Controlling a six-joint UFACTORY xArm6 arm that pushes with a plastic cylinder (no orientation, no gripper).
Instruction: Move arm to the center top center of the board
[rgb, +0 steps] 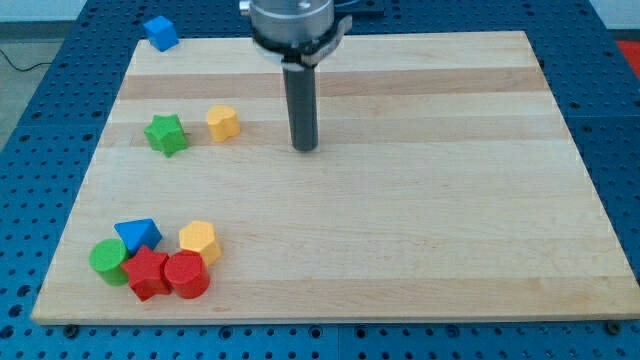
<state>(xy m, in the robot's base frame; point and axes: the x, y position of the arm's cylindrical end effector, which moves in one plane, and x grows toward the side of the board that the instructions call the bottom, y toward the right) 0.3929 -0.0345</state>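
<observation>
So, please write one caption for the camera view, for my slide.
My tip rests near the board's top centre, right of the yellow block and green star.

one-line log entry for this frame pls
tip: my tip upper centre of board, touching nothing | nearest: yellow block to view's left, apart | cluster: view's bottom left, untouched

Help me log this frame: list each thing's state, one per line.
my tip: on the wooden board, upper middle, touching no block
blue cube: at the board's top-left corner
green star block, yellow heart-shaped block: side by side, apart
blue triangular block, green cylinder, red star block, red cylinder, yellow block: clustered bottom-left
</observation>
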